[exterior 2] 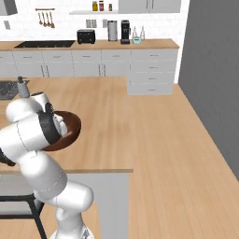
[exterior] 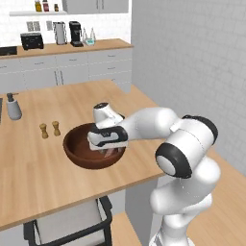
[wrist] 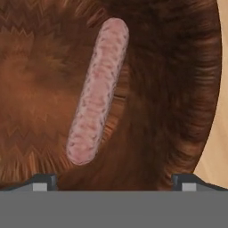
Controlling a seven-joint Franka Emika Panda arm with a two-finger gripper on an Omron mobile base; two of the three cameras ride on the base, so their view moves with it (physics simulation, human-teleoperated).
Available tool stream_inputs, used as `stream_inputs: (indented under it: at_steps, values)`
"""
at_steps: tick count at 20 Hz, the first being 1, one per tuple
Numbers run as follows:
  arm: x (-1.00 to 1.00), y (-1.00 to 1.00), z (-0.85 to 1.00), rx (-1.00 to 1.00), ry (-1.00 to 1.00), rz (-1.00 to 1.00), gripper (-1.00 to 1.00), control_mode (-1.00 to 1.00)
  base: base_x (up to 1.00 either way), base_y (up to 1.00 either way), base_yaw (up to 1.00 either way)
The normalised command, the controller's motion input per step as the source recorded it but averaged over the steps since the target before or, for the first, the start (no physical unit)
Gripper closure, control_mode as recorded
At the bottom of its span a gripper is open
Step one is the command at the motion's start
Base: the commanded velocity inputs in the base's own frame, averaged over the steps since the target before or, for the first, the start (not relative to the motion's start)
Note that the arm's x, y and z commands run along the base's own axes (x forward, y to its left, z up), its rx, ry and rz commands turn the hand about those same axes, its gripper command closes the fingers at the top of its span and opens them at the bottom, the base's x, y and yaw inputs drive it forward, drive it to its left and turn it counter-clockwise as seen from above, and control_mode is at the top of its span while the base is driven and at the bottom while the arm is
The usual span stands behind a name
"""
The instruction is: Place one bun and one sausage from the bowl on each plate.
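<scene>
— From behind on the left, what's the pincer doing?

— The gripper [exterior: 106, 150] hangs down inside the bowl [exterior: 77, 153], that big dark reddish-brown wooden one on the island counter [exterior: 33, 173]. The white arm [exterior: 158, 125] reaches over the rim from the right. I can't make out the fingers well from here; they're lost against the dark wood.

— Anything else on the counter?

— Two small wooden shakers [exterior: 50, 129] just beyond the bowl on its left, and a grey soap dispenser [exterior: 13, 106] further back, well apart from the bowl.

— And from the right side?

— The arm's bulk covers most of it. A piece of the bowl [exterior 2: 70, 128] pokes out past the elbow, near the counter edge [exterior 2: 107, 172]. The hand itself is hidden behind the arm there.

— So the hand's own camera?

— That settles it. The two dark fingertips [wrist: 42, 181] stand at the bottom corners, spread as wide as they go, with nothing between them and touching nothing. Below lies one sausage [wrist: 98, 91], pink and mottled, on the bowl floor [wrist: 31, 89].

— Which way does it run?

— Its long axis goes almost straight away from the hand, leaning slightly: near end lower left, far end upper right. It sits between the fingertips' lines, closer to the left one. The bowl wall [wrist: 191, 89] curves up on the right, with pale counter [wrist: 216, 147] beyond.
</scene>
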Motion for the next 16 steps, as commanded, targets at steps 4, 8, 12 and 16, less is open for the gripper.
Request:
stream_inputs:
  at_steps: [4, 8, 12, 16]
  values:
    - [0.24, -0.05, -0.46, 0.00, -0.05, -0.16, -1.00, -1.00, 0.00, 0.00, 0.00]
    - [0.46, 0.00, -0.18, 0.00, -0.03, -0.16, -1.00, -1.00, 0.00, 0.00, 0.00]
    - [0.26, 0.00, 0.24, 0.04, 0.00, -0.09, -1.00, -1.00, 0.00, 0.00, 0.00]
    - [0.16, -0.13, -0.26, -0.03, -0.05, -0.01, -1.00, -1.00, 0.00, 0.00, 0.00]
